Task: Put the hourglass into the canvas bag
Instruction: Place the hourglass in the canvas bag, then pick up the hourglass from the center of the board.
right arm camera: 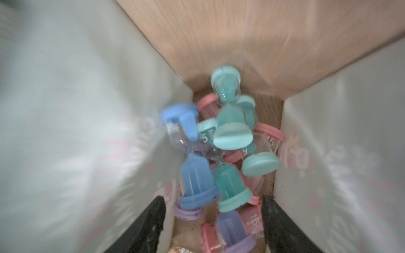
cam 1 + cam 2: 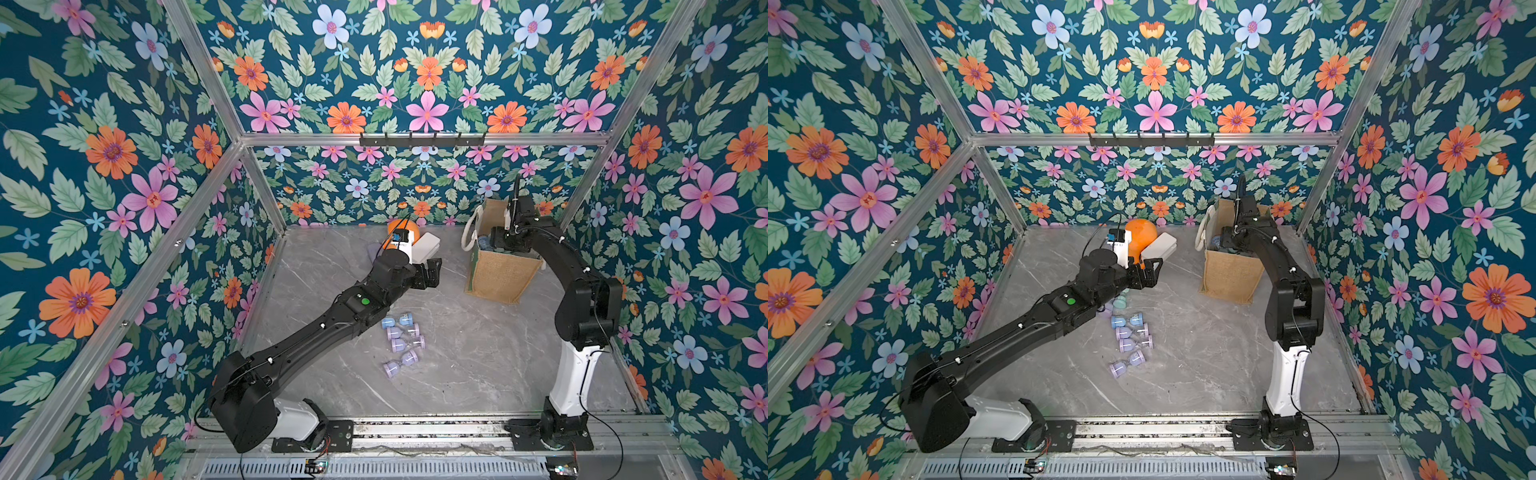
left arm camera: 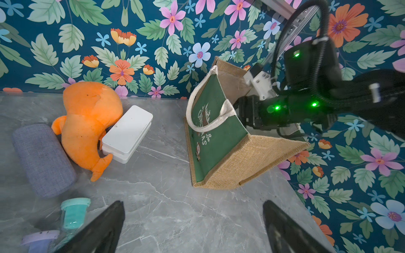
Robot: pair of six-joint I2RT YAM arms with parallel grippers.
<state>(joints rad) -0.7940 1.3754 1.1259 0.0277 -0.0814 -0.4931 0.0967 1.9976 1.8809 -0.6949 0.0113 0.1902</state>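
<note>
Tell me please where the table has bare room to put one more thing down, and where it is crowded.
Free: the wide marble patch between the loose hourglasses, the canvas bag and the right arm; also the strip between the white box and the bag. Crowded: the back, around the orange plush.

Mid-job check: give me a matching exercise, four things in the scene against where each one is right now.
Things:
1. right gripper
2. left gripper
3. white box
4. loose hourglasses

Places:
A. against the orange plush toy
B. open, down inside the canvas bag, above a pile of hourglasses
C. lying on the table by the left arm
D. open, in the air over bare table

Pairs: 1-B, 2-D, 3-A, 4-C
</note>
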